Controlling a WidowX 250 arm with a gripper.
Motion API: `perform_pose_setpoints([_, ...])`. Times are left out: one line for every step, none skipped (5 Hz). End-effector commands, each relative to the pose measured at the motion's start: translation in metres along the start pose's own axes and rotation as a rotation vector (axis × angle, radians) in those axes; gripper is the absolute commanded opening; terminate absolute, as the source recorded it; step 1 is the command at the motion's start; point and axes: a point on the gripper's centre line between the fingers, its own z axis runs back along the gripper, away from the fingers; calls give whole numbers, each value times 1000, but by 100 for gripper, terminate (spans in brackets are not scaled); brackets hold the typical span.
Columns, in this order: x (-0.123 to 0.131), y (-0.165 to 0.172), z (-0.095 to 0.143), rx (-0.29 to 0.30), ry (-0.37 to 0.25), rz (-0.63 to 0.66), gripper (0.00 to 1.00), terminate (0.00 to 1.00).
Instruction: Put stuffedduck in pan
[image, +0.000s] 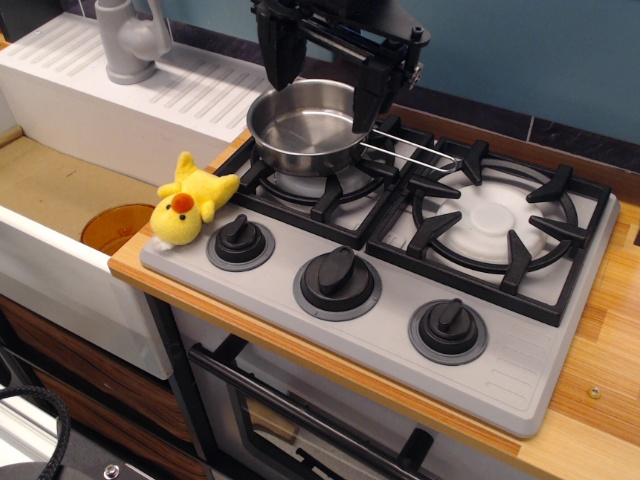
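The stuffedduck (188, 206) is a small yellow plush with an orange-red beak, lying on the stove's front left corner beside the left knob. The pan (303, 128) is a shiny steel pan on the back left burner, empty, with its wire handle (412, 152) pointing right. My gripper (322, 78) hangs open above the pan, black fingers spread over its left and right rim. It holds nothing and is well up and to the right of the duck.
A toy stove (520, 350) with three black knobs (338, 278) sits on a wooden counter (600, 410). The right burner grate (495, 222) is bare. A white sink (60, 200) with a grey tap (130, 40) and an orange bowl in it lies to the left.
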Motion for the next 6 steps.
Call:
perform_pose_setpoints([0, 0, 0, 0, 0, 0, 100, 0])
perform_pose_setpoints([-7, 26, -6, 1, -14, -25, 100, 0])
perform_pose_setpoints([-12, 41, -9, 10, -22, -28, 100, 0])
perform_pose_setpoints([-18, 57, -16, 50, -45, -24, 100, 0])
perform_pose_setpoints([-27, 71, -28, 76, -71, -15, 100, 0])
perform_pose_setpoints([-36, 83, -51, 81, -121, -20, 100, 0])
